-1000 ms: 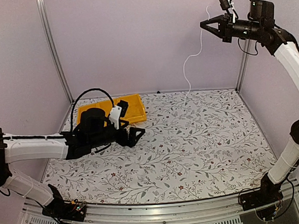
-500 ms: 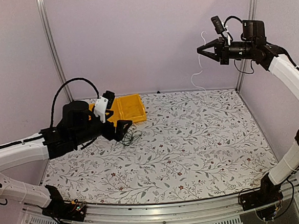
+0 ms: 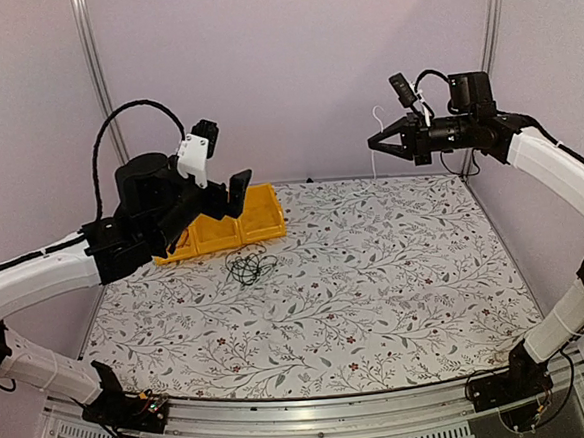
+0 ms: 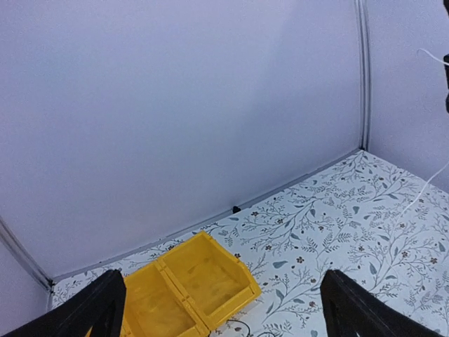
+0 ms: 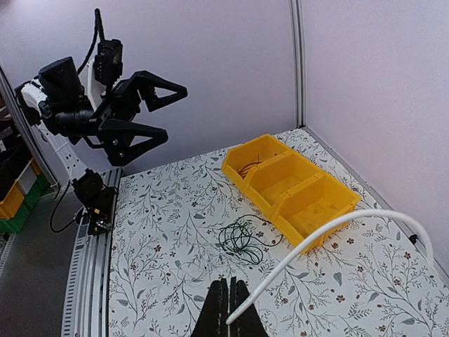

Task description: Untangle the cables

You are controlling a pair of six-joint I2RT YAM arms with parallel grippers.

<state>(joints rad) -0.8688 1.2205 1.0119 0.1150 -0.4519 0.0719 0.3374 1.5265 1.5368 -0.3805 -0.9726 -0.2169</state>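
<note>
- Left arm's fingers (image 3: 232,191): raised above the back-left part of the worktop, spread wide, nothing between them. In the left wrist view both fingers sit at the bottom corners of the frame with a broad gap.
- Right arm's fingers (image 5: 224,309): pressed together on a thin whitish flexible cable (image 5: 337,223). They are held high near the back-right corner and aimed toward the left arm.
- The whitish cable leaves the closed tips and curves up and away in an arc, off the surface. Its far end cannot be traced.
- A small loose tangle of thin black cables (image 3: 247,269) lies flat on the floral-patterned worktop (image 3: 396,272). It is just in front of a yellow plastic three-compartment bin (image 3: 242,220) and apart from both arms.
- The bin stands at the back-left, against the wall. In the right wrist view some dark strands show in its farthest compartment; what they are cannot be told.
</note>
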